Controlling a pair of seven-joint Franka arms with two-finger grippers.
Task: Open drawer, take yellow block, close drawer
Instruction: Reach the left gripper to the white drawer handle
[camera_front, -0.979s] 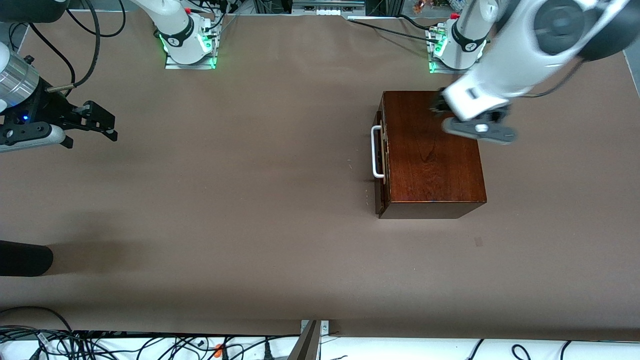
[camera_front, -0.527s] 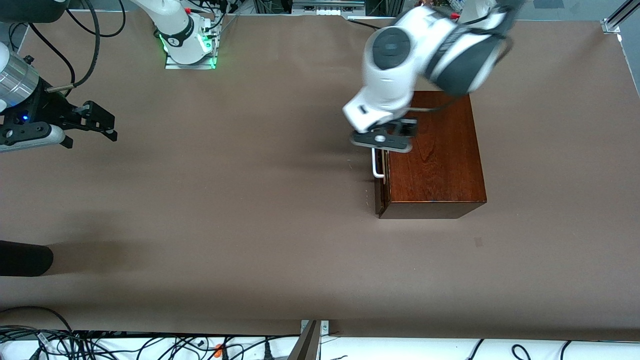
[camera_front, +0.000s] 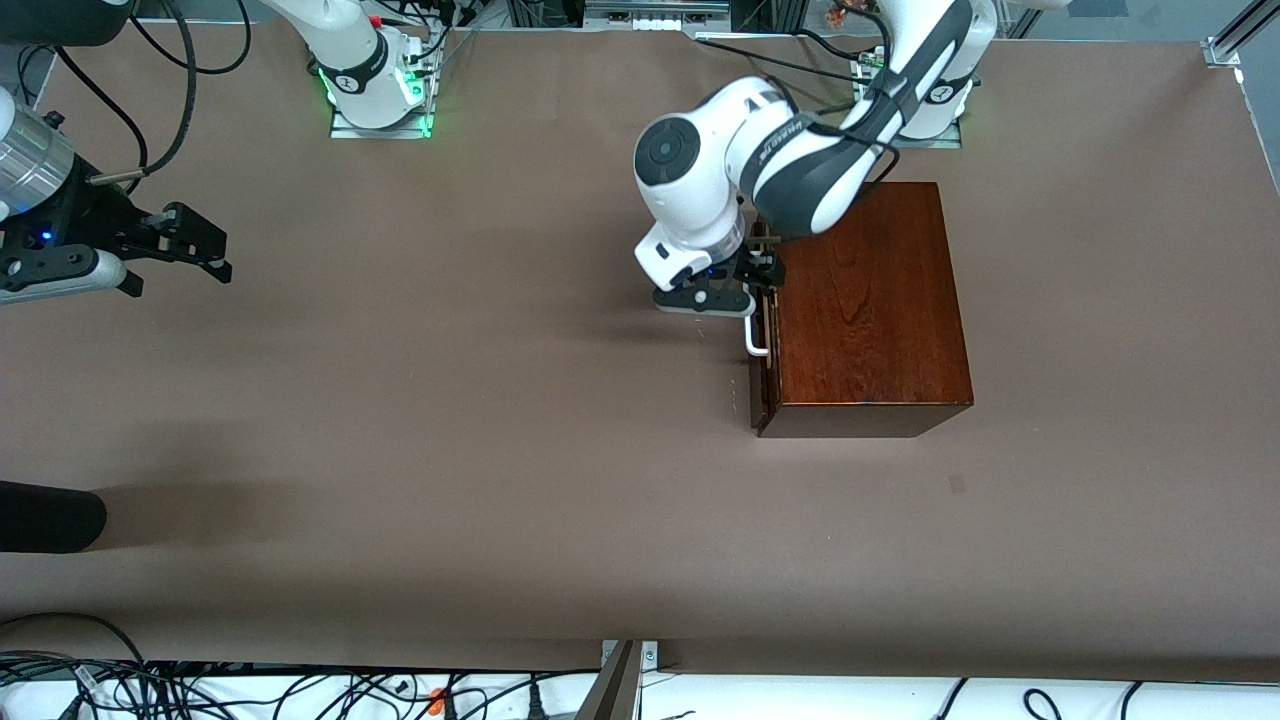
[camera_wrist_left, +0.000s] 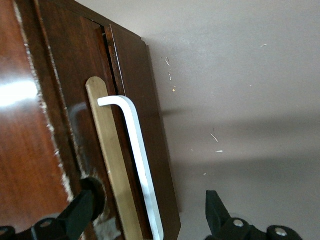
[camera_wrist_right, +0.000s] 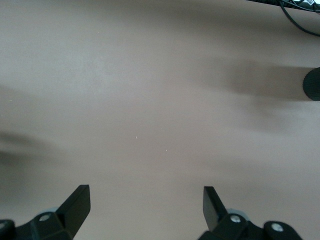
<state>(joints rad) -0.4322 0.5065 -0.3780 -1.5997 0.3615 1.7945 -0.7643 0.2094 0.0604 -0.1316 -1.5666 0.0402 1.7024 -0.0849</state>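
I read the scene from the front camera's edge outward. The brown table (camera_front: 500, 450) is bare across its nearer half. Toward the left arm's end stands the glossy dark-brown box (camera_front: 870, 300). The drawer (camera_front: 762, 385) sits shut in it, its dark front facing the right arm's end of the table and nearly flush with the box. The white loop handle (camera_front: 756, 345) projects from that front.

The left claw (camera_front: 752, 275) is at the drawer front, at the part of the handle farther from the front camera. In the left wrist view, the handle (camera_wrist_left: 142, 165) runs between the two fingers (camera_wrist_left: 82, 212), which stand spread on either side of it without touching. The claw is open.

The yellow block is not visible in any view.

The right arm waits over the table near its own end. I see the right claw (camera_front: 215, 245) open, fingers (camera_wrist_right: 75, 205) apart and holding nothing.
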